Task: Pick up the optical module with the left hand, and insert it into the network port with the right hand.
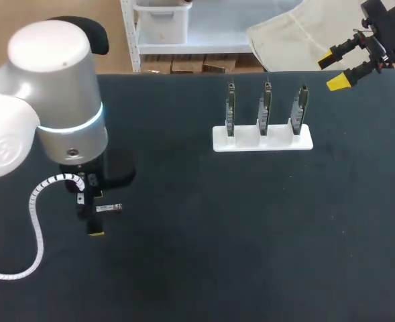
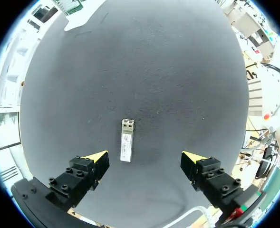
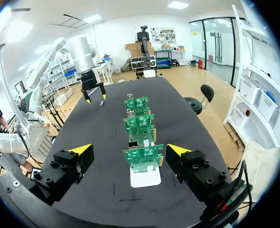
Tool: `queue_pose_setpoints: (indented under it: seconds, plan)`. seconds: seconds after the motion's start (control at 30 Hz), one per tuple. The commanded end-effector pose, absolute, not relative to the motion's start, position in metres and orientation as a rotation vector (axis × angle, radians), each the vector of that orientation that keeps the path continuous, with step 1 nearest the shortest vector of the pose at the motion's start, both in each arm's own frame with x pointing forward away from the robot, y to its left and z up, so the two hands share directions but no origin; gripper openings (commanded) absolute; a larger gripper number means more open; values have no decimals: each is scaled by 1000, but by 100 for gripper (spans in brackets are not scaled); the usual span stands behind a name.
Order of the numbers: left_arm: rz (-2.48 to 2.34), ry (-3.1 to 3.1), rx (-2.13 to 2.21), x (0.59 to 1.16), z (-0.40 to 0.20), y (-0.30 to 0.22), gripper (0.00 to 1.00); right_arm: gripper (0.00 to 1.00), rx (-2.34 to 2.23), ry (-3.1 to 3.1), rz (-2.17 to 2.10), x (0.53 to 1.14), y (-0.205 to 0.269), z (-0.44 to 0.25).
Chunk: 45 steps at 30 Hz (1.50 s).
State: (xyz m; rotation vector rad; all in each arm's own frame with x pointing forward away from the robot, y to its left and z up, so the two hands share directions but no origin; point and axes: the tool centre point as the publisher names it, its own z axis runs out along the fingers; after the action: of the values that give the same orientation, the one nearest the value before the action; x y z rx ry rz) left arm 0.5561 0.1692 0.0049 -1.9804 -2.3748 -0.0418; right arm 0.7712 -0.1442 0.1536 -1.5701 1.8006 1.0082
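- On the black table [image 2: 154, 71], beneath the left gripper [image 2: 144, 156]: optical module [image 2: 126, 141] lying flat between wide-open fingers [image 2: 97, 160], ungrasped.
- Right gripper [image 3: 129, 149] open, empty, facing circuit boards [image 3: 142, 159] in white rack [image 3: 145, 178].
- Pickup and insertion both not yet done.

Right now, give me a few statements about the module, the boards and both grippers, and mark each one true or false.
1. The left gripper is shut on the optical module. False: it is open, and the module lies untouched between its spread fingers.
2. Three circuit boards stand upright in the white holder. True.
3. The right gripper holds one of the boards. False: it is open and empty, clear of the boards.
4. The optical module lies flat on the black table. True.
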Motion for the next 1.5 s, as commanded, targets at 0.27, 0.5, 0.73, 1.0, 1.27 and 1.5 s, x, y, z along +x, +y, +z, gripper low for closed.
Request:
queue_pose_setpoints:
  seconds: [0.27,0.5,0.73,1.0,1.27,1.5]
  plan:
    - [-39,-2349,-1991,566,-5,167,100,100,-1571,1800,1011,772,-144,154]
    - [-58,-2341,-1987,566,-9,170,100,100,-1571,1800,1011,772,-144,154]
    - [-46,-2341,-1960,564,-12,175,100,100,-1571,1800,1011,772,-144,154]
    - [-62,-2338,-1961,563,-13,174,100,100,-1571,1800,1011,772,-144,154]
    - [-56,-2337,-1961,566,-14,173,100,100,-1571,1800,1011,772,-144,154]
    - [-38,-2343,-1948,567,-16,172,100,100,-1571,1800,1011,772,-144,154]
